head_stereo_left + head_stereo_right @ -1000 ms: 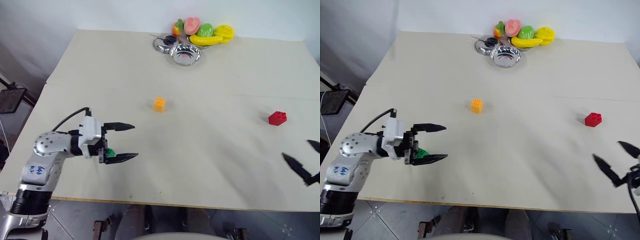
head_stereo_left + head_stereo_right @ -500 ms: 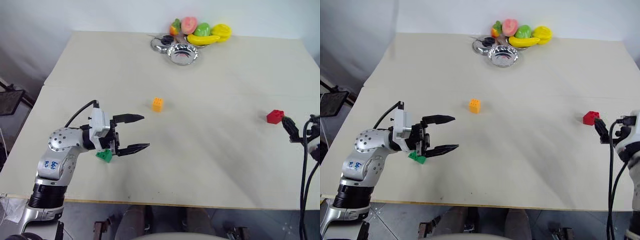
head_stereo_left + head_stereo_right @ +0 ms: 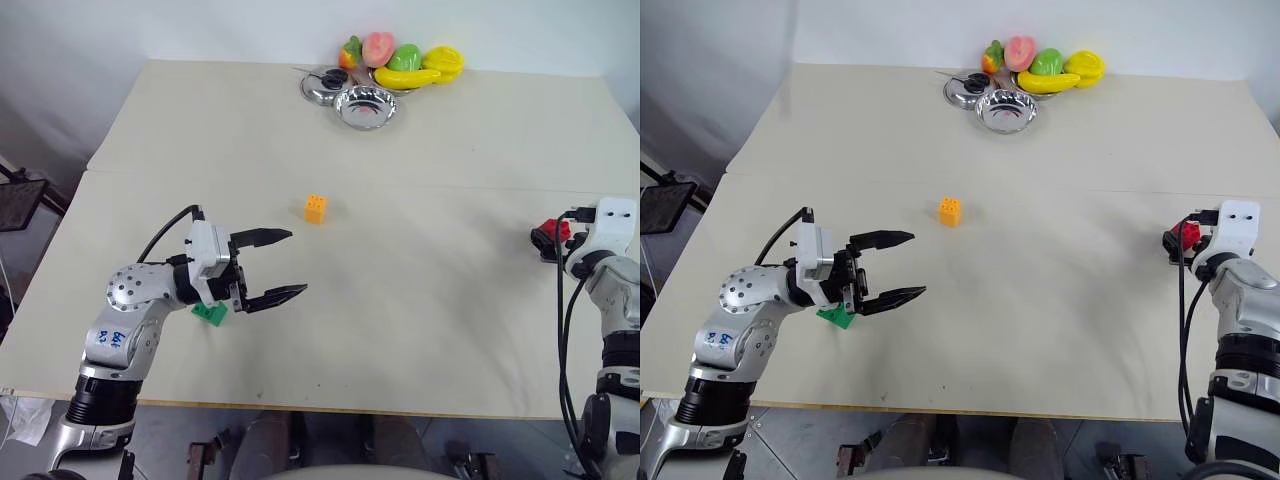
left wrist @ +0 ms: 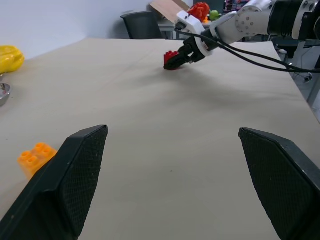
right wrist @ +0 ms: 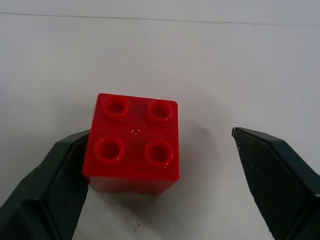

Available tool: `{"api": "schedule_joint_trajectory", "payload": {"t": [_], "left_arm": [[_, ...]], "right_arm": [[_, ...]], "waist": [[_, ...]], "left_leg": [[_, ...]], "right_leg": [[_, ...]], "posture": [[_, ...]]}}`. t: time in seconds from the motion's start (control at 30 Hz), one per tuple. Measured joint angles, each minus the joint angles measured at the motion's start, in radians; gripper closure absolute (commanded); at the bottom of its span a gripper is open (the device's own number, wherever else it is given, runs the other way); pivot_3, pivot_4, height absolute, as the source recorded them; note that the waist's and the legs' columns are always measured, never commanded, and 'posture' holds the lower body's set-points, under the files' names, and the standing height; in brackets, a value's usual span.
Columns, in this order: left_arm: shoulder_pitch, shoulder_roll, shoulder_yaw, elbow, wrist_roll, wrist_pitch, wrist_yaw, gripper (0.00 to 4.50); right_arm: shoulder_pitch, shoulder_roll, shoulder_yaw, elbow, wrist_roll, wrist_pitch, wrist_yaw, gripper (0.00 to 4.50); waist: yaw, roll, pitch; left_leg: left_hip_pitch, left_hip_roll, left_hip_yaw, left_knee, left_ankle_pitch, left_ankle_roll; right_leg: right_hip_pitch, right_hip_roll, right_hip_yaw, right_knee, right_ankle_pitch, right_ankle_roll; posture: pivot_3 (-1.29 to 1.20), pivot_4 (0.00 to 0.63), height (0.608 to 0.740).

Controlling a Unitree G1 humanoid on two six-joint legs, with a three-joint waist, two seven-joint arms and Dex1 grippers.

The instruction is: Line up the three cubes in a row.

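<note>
**Red cube bracketed, not gripped**

While the orange cube (image 3: 316, 208) sits alone mid-table (image 3: 420, 320), it is taken as landmark. The red cube (image 5: 132, 145) is seen well to its right, near the table's right edge, studs up, flat on the surface. The right gripper (image 5: 160, 175) is placed around the red cube with jaws wide: one finger (image 5: 47, 185) is just beside or touching the cube's side, contact cannot be confirmed; the other finger is well apart, with bare table between.

The green cube (image 3: 210, 312) is found to the orange cube's left and nearer the robot, partly hidden under the left gripper (image 3: 282, 265). The left gripper's jaws are spread wide and empty, held above the table, pointed toward the orange cube's side.

Bowls (image 3: 366, 105) and plastic fruit (image 3: 405, 63) are seen far behind the orange cube, at the table's back edge.
</note>
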Motion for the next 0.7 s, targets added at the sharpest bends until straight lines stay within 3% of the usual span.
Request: {"api": "schedule_joint_trajectory", "payload": {"t": [0.2,0.33,0.4,0.5,0.7], "left_arm": [[0.008,0.007,0.009,-0.005,0.001,0.0,0.012,0.0],[0.011,0.015,0.011,-0.005,0.005,-0.002,0.016,0.0],[0.015,0.018,0.012,-0.004,0.007,-0.003,0.016,0.0],[0.019,0.022,0.018,-0.002,0.009,-0.005,0.014,0.0],[0.033,0.024,0.022,0.004,0.016,-0.011,0.008,0.0]], "right_arm": [[-0.017,0.0,0.002,0.037,-0.003,-0.048,0.078,3.0],[-0.004,-0.022,0.04,0.002,0.025,-0.041,0.271,2.98],[0.044,-0.071,0.109,-0.085,0.036,-0.103,0.483,2.98],[0.08,-0.131,0.218,-0.196,0.046,-0.347,0.855,2.98],[-0.094,-0.127,0.369,-0.049,0.0,-0.54,1.178,2.98]], "waist": [[0.0,0.0,0.0],[0.0,0.0,0.0],[0.001,0.002,0.001],[0.001,0.002,0.001],[-0.003,0.002,0.002]], "left_leg": [[0.0,0.0,0.0,0.0,0.0,0.0],[0.0,0.0,0.0,0.0,0.0,0.0],[0.0,0.0,0.0,0.0,0.0,0.0],[0.0,0.0,0.0,0.0,0.0,0.0],[0.001,0.001,0.0,0.005,0.0,0.0]], "right_leg": [[0.0,0.0,0.0,0.0,0.0,0.0],[0.0,0.0,0.0,0.0,0.0,0.0],[0.0,0.0,0.0,-0.001,0.0,0.0],[0.001,0.001,0.0,-0.001,0.0,0.0],[0.001,0.001,0.0,0.0,0.001,0.001]], "posture": [[0.0,0.15,0.74],[0.0,0.15,0.74],[0.0,0.15,0.74],[0.0,0.15,0.74],[0.0,0.15,0.74]]}}
